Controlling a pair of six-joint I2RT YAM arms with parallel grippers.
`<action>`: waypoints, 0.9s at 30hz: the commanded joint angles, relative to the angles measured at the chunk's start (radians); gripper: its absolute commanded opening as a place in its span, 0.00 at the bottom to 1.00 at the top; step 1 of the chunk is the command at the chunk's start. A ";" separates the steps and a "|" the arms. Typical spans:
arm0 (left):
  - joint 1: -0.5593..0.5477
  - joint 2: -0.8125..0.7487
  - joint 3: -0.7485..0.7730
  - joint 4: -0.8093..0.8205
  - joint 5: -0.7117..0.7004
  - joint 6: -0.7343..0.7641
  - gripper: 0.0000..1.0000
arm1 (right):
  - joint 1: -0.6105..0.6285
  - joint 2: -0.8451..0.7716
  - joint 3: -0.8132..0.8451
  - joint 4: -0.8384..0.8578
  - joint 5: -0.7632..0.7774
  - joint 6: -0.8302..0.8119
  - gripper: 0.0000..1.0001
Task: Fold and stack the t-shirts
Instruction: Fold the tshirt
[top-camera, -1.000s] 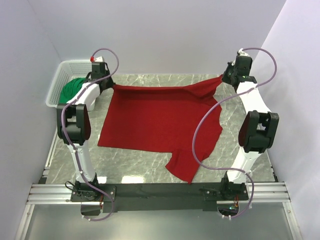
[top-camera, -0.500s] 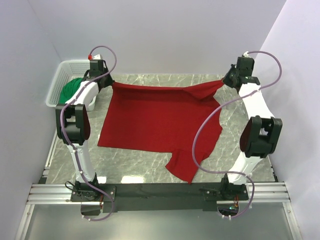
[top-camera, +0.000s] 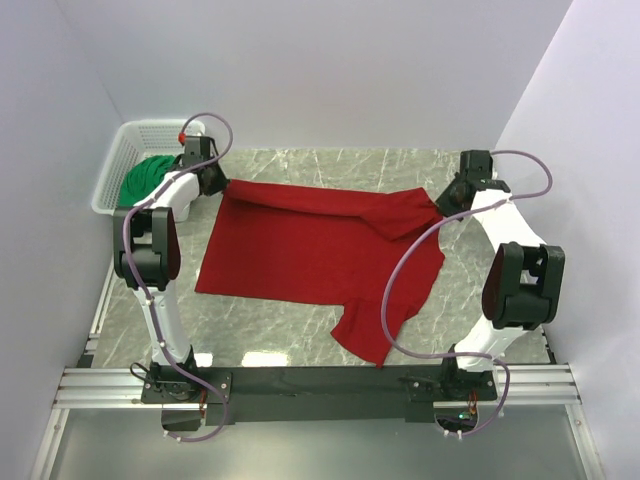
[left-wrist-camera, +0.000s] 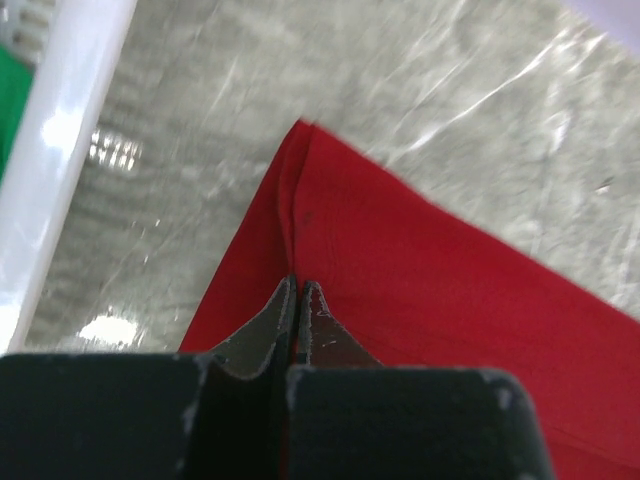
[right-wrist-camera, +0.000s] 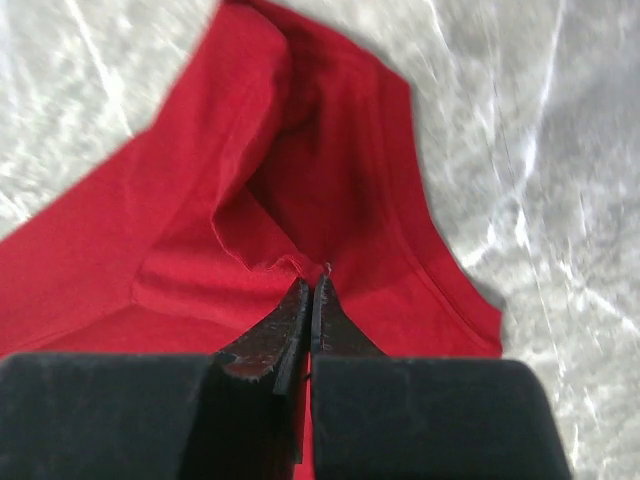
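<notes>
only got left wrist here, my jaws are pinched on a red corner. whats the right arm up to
Observer: The right gripper is shut on the same red t-shirt, at a bunched fold on its far right edge.
Operator: is the rest lying flat
Observer: Mostly. The far edge runs as a doubled-over band from the left gripper to the right one, and a sleeve lies flat, pointing toward the arm bases.
Operator: theres green at my left edge, what is it
Observer: That is the green t-shirt, bunched up inside the white basket at the far left.
</notes>
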 joint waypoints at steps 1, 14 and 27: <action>0.007 -0.040 -0.028 0.010 -0.026 -0.021 0.01 | 0.004 -0.080 -0.025 -0.016 0.025 0.027 0.00; 0.007 -0.035 -0.062 0.001 -0.041 -0.014 0.01 | 0.015 -0.107 -0.018 -0.087 0.005 0.030 0.00; 0.007 0.011 -0.036 -0.021 -0.082 -0.025 0.31 | 0.041 -0.112 -0.196 -0.016 -0.014 0.037 0.42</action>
